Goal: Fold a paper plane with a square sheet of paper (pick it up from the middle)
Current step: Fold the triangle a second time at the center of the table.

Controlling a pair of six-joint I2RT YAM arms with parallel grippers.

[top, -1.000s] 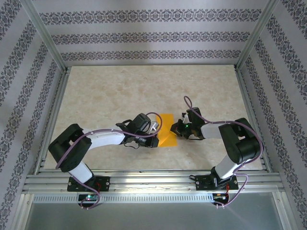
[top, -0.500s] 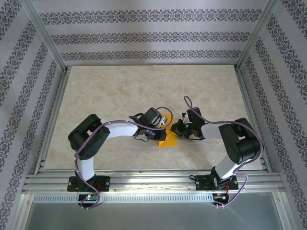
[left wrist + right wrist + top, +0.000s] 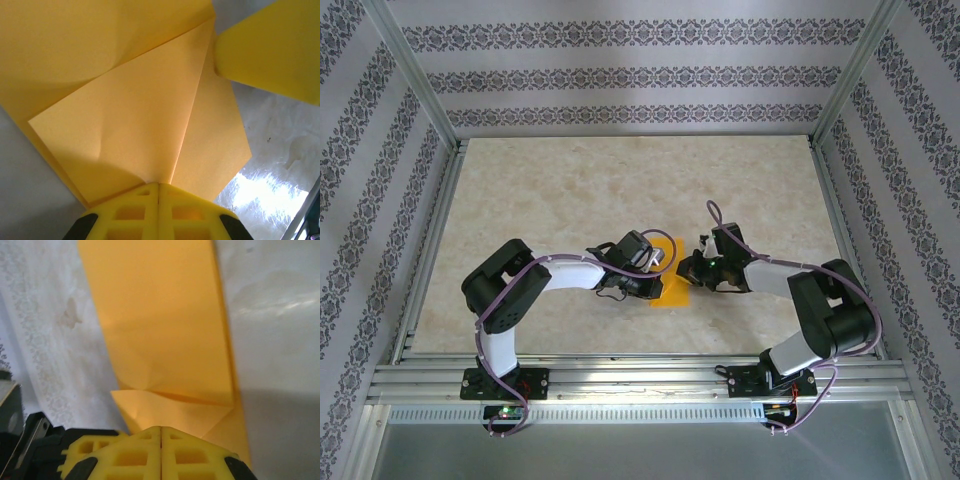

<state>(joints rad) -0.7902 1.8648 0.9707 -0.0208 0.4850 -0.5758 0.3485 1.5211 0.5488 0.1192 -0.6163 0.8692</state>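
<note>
The square sheet of paper [image 3: 672, 291], orange-yellow, lies partly folded on the table between the two grippers. My left gripper [image 3: 663, 263] is shut on the sheet's raised flap. In the left wrist view the flap [image 3: 130, 130] fans out from the closed jaws [image 3: 159, 186], its crease running into the seam. A yellow finger [image 3: 270, 50] of the right gripper shows beyond the sheet. My right gripper [image 3: 688, 270] is shut with its tips [image 3: 160, 430] at the paper's [image 3: 160, 330] near end, beside a small folded corner. The paper plane is still unfinished.
The marbled tabletop [image 3: 570, 190] stretches wide to the left, right and back. Aluminium rails [image 3: 640, 380] run along the near edge by the arm bases. Patterned walls [image 3: 640, 80] enclose the table on three sides.
My left gripper swung rightward over the sheet. The right gripper rose slightly.
</note>
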